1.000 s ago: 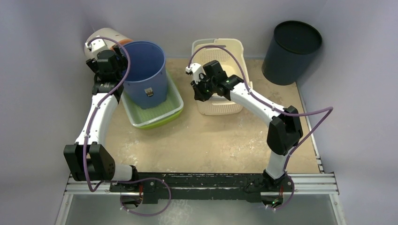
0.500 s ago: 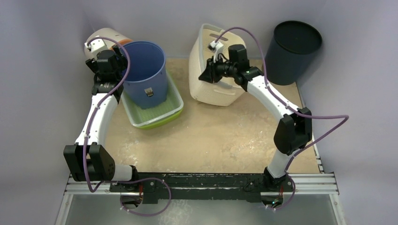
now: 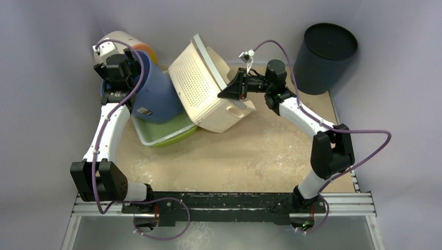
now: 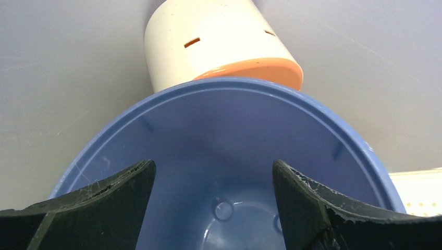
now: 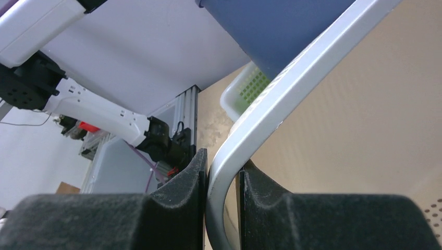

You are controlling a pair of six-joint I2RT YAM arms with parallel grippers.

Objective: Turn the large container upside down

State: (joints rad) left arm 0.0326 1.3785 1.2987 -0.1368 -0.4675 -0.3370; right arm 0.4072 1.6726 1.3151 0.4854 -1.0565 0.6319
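Observation:
The large cream perforated basket (image 3: 203, 86) is lifted and tipped on its side, its bottom facing up and left, one lower corner near the table. My right gripper (image 3: 230, 92) is shut on its rim; in the right wrist view the pale rim (image 5: 292, 88) is pinched between the pads of the right gripper (image 5: 221, 208). The basket leans against the blue bucket (image 3: 156, 96), which is tilted left in the green tray (image 3: 169, 130). My left gripper (image 3: 123, 67) is open at the bucket's mouth; the left wrist view shows the left gripper (image 4: 213, 208) and the bucket's inside (image 4: 234, 156).
A cream cylinder with an orange end (image 3: 125, 44) lies at the back left, behind the bucket. A dark round bin (image 3: 326, 52) stands at the back right. The purple walls are close at the back and sides. The rail with the arm bases (image 3: 224, 203) runs along the near edge.
My right gripper has lifted the basket and tipped it over to the left. The basket now presses on the blue bucket, which has tilted left. My left arm has barely moved.

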